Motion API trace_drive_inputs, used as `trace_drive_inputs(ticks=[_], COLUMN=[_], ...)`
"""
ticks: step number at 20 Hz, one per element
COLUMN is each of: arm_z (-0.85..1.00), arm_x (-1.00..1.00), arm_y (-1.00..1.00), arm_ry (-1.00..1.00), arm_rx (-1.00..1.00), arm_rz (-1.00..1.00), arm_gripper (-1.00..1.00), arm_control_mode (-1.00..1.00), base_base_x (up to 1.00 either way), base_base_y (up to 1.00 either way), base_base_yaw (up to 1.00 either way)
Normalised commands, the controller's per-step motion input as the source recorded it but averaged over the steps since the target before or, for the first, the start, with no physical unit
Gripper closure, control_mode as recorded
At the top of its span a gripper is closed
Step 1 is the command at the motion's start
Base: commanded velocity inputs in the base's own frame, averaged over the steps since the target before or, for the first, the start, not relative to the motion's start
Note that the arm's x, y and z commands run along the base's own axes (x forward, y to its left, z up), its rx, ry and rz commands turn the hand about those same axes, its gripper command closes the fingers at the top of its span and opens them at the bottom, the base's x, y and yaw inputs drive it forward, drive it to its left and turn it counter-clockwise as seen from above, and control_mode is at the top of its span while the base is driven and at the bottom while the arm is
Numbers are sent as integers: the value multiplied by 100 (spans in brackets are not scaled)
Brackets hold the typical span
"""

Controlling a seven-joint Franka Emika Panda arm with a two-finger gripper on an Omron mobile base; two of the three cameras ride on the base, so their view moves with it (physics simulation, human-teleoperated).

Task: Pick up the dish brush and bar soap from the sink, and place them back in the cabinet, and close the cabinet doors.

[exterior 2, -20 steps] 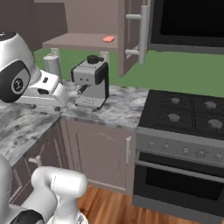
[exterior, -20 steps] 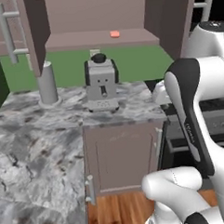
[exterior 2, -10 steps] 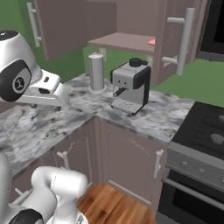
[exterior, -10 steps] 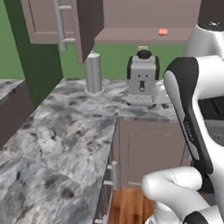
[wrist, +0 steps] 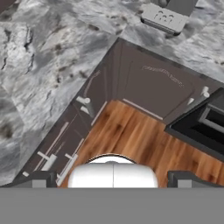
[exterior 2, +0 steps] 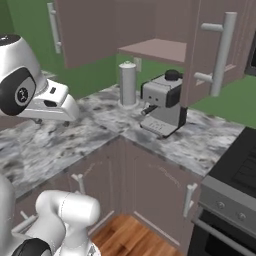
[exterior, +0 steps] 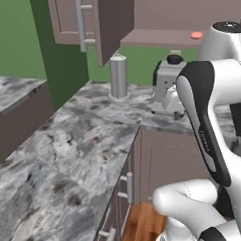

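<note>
The bar soap (exterior: 196, 35) apparently lies on the cabinet (exterior: 158, 38) shelf, above the coffee machine (exterior: 166, 85).

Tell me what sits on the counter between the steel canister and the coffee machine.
Nothing: bare marble counter separates the canister from the coffee machine, seen in the right base view.

Coffee machine (exterior 2: 162, 102) and canister (exterior 2: 127, 83) crowd the corner under the cabinet (exterior 2: 160, 50)

White robot arm raised and bent forward, its gripper (wrist: 112, 178) pointing downward with jaws spread wide, empty.
</note>
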Motion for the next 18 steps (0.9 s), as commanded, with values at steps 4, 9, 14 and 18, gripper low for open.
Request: trace_drive_inputs(ticks=[4,9,14,18], arm_z=[0,0,0,0], arm_x=[0,0,0,0], arm_y=[0,0,0,0], arm_ry=[0,0,0,0], arm_rx=[0,0,0,0], arm_rz=[0,0,0,0], arm_gripper=[-100,-100,-100,-100], arm_control_mode=[100,100,100,100], base_base_x=[-58,-54,-5,-37], base_base_y=[69,40,-46,-74], base_base_yaw=[48,16,-1,15])
